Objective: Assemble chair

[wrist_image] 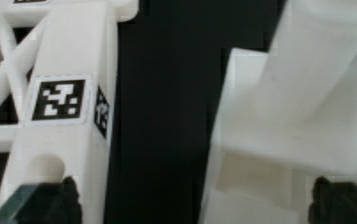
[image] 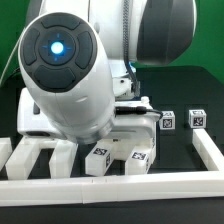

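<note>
The claw [wrist_image: 189, 198] is seen released, spread wide over a slotted frame [wrist_image: 59, 100] and a white block [wrist_image: 290, 120]; two tagged cubes are beyond the far end of the border rail [image: 100, 186].

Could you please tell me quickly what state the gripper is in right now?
Gripper: open, jaws wide apart, holding nothing; a tagged white chair frame lies just beyond it.
</note>
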